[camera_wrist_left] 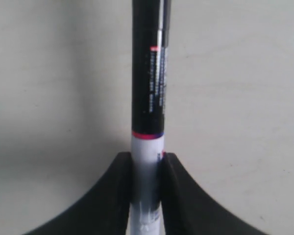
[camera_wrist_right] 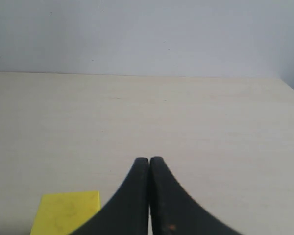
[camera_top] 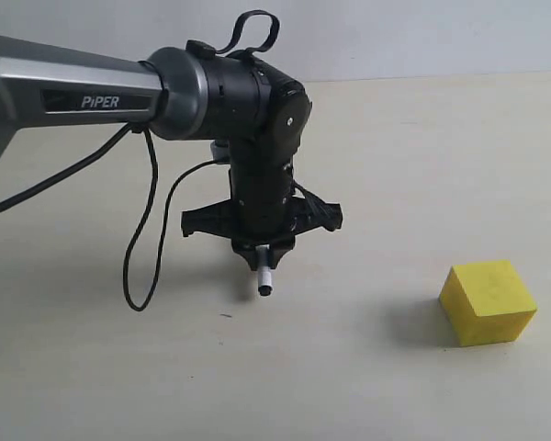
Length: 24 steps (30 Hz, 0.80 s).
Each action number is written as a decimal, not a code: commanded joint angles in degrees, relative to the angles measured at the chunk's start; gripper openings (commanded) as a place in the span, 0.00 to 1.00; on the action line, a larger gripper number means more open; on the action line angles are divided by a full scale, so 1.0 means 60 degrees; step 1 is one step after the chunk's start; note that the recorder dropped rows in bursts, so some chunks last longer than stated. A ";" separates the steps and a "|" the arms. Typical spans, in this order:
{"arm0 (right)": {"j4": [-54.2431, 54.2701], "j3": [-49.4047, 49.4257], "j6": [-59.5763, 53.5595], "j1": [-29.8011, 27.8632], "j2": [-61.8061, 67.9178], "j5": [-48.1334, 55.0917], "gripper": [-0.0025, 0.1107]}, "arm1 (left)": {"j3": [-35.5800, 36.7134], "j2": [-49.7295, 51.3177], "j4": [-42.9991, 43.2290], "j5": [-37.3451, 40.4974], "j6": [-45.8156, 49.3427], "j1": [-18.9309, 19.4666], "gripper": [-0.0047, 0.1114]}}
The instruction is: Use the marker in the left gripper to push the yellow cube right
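Note:
The yellow cube (camera_top: 488, 301) rests on the pale table at the right of the exterior view; a corner of the cube (camera_wrist_right: 66, 212) also shows in the right wrist view. My left gripper (camera_top: 264, 254) points down left of the middle and is shut on the marker (camera_top: 264, 278), whose tip hangs just above the table, well to the left of the cube. In the left wrist view the marker (camera_wrist_left: 148, 98) stands out straight from between the jaws. My right gripper (camera_wrist_right: 149, 160) is shut and empty; it does not show in the exterior view.
The PiPER arm (camera_top: 83, 92) reaches in from the left with loose black cables (camera_top: 142, 248) hanging under it. A grey wall (camera_wrist_right: 147, 34) closes off the table's far edge. Bare tabletop (camera_top: 367, 276) lies between the marker and the cube.

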 commanded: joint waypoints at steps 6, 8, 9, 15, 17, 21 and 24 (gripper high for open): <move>-0.0040 0.0049 -0.0007 -0.0055 -0.0061 -0.0043 0.02 | -0.0008 0.0118 0.0033 -0.0088 -0.0047 0.0016 0.12; -0.0040 0.0049 -0.0007 -0.0055 -0.0061 -0.0043 0.02 | -0.0008 0.0118 0.0033 -0.0088 -0.0048 0.0016 0.22; -0.0040 0.0049 -0.0007 -0.0055 -0.0061 -0.0043 0.02 | -0.0008 0.0118 0.0033 -0.0088 -0.0048 0.0016 0.27; -0.0040 0.0049 -0.0007 -0.0055 -0.0061 -0.0043 0.02 | -0.0008 0.0118 0.0050 -0.0088 0.0318 0.0016 0.55; -0.0040 0.0049 -0.0007 -0.0055 -0.0061 -0.0043 0.02 | -0.0008 0.0078 0.0050 -0.0010 0.0648 0.0016 0.60; -0.0040 0.0049 -0.0007 -0.0055 -0.0061 -0.0043 0.02 | -0.0008 -0.0222 0.0050 -0.0010 0.2123 0.0016 0.60; -0.0040 0.0049 -0.0007 -0.0055 -0.0061 -0.0043 0.02 | 0.0009 -0.0649 -0.0148 -0.0078 0.3671 -0.0043 0.53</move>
